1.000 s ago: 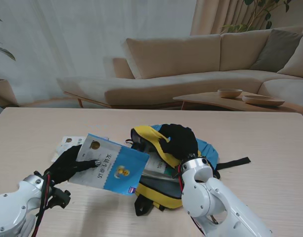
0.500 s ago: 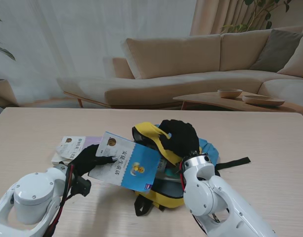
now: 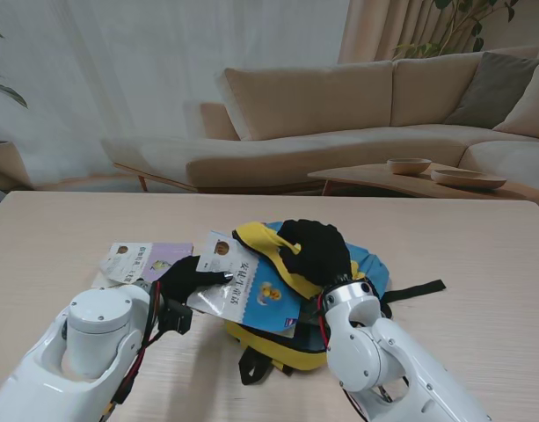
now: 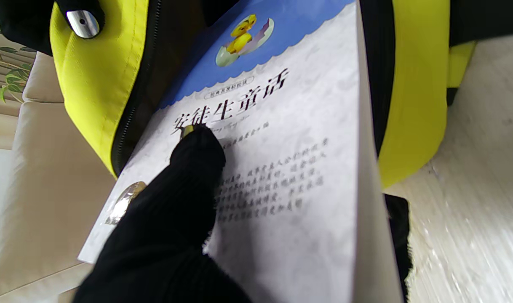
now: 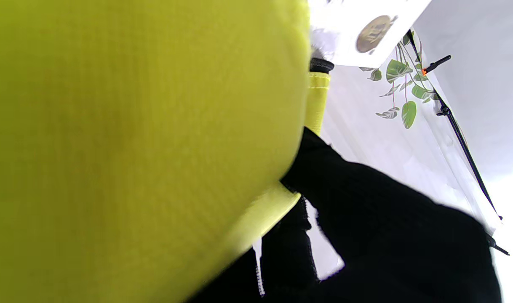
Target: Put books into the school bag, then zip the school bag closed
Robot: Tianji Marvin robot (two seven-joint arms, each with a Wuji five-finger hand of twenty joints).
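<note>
Two black-gloved hands are at work on the school bag [image 3: 339, 272], which lies near the middle of the wooden table [image 3: 480, 255], yellow-trimmed with a blue panel on its far right side. My left hand [image 3: 185, 280] holds a book [image 3: 251, 286] — white and blue cover, a chick in an eggshell printed on it — with its blue end already inside the bag's open mouth and its white end sticking out toward the left. In the left wrist view a fingertip [image 4: 197, 147] presses flat on the cover just beside the printed title, and the yellow zipper edge [image 4: 100, 75] runs along both sides of the book. My right hand [image 3: 315, 249] is closed on the yellow flap [image 3: 267, 248], holding it raised over the opening — the right wrist view is mostly filled by that yellow cloth. More books [image 3: 142, 261] lie flat on the table to the left, just beyond my left hand.
</note>
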